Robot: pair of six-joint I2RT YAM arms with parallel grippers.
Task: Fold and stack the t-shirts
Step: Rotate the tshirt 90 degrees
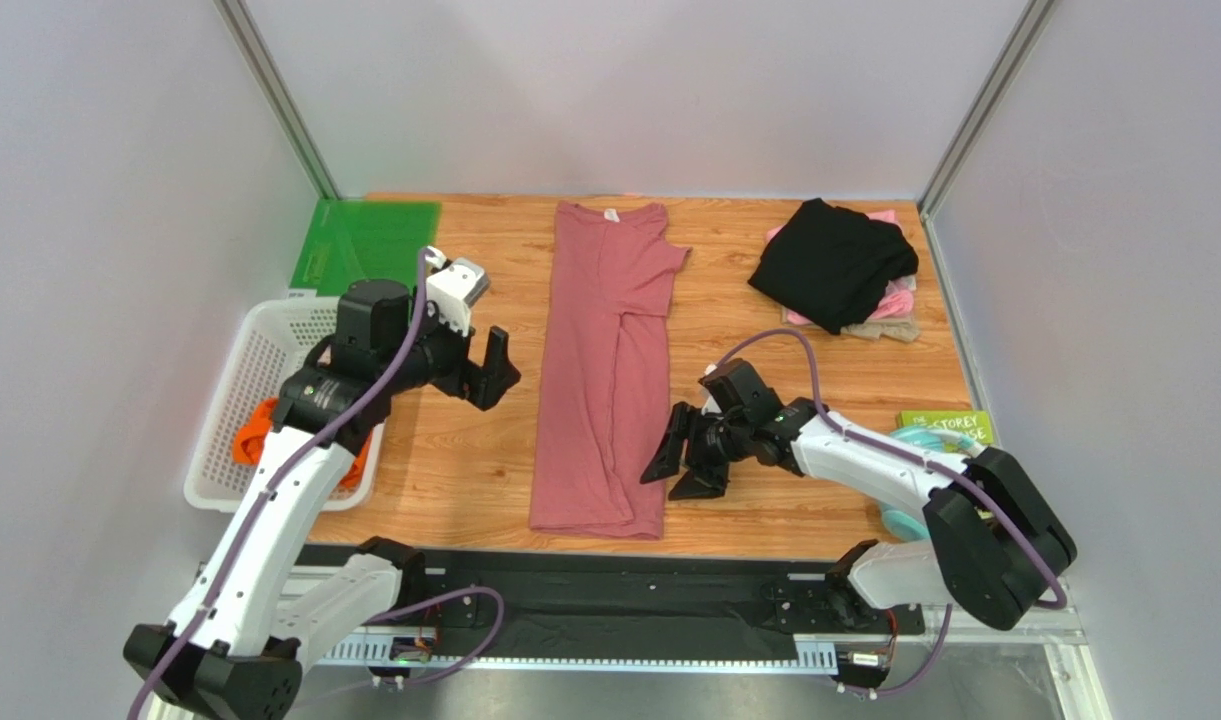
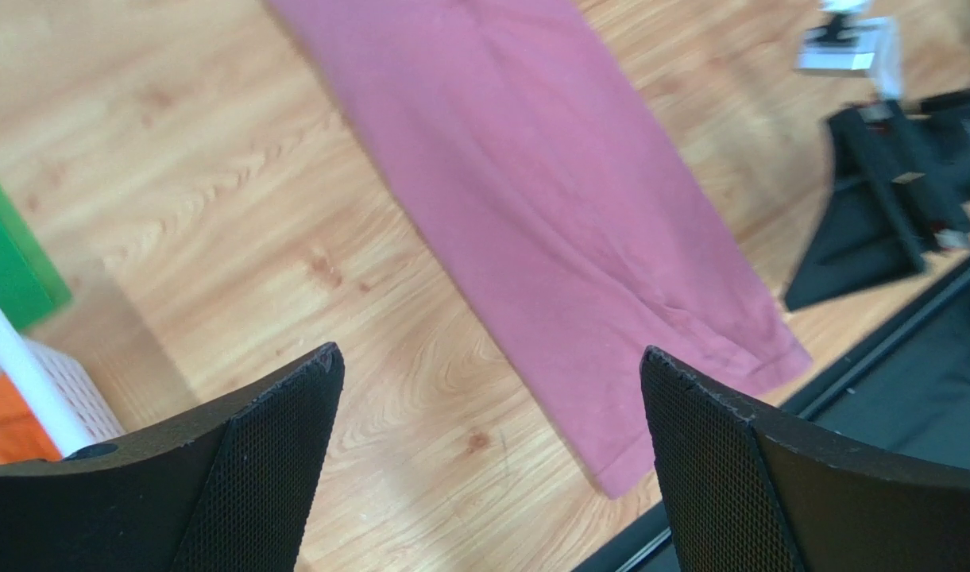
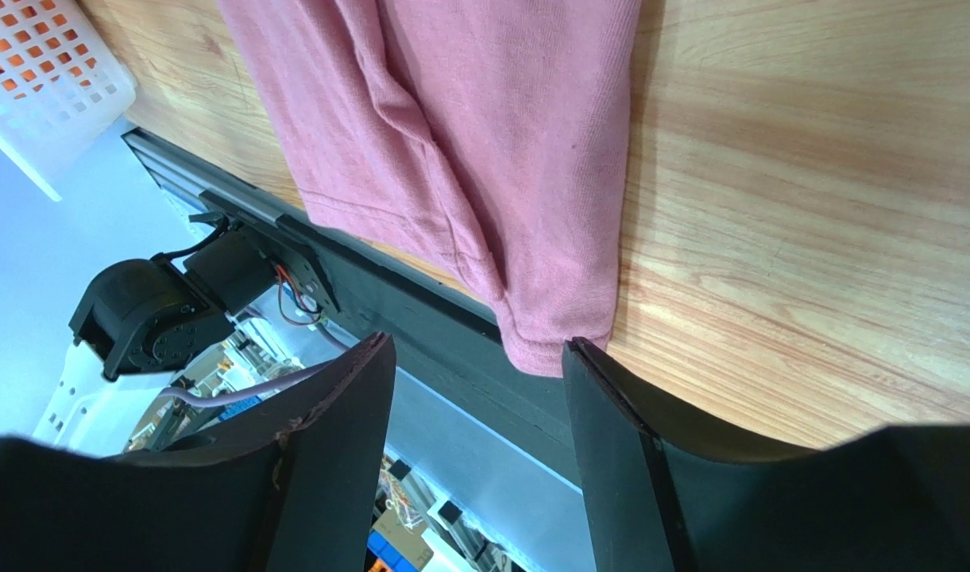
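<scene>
The dusty-rose t-shirt [image 1: 601, 375] lies flat, folded into a long narrow strip, right of the white basket [image 1: 263, 353]. The orange t-shirt [image 1: 256, 435] sits crumpled inside it. The black t-shirt [image 1: 830, 263] is heaped on the pale pink t-shirt [image 1: 890, 300], far to its right.

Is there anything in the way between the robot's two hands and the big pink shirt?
No, nothing visible. The dusty-rose shirt lies between them, and only bare wooden table separates it from the open left gripper on one side, while the part-open right gripper's fingertips are already over its edge on the other.
</scene>
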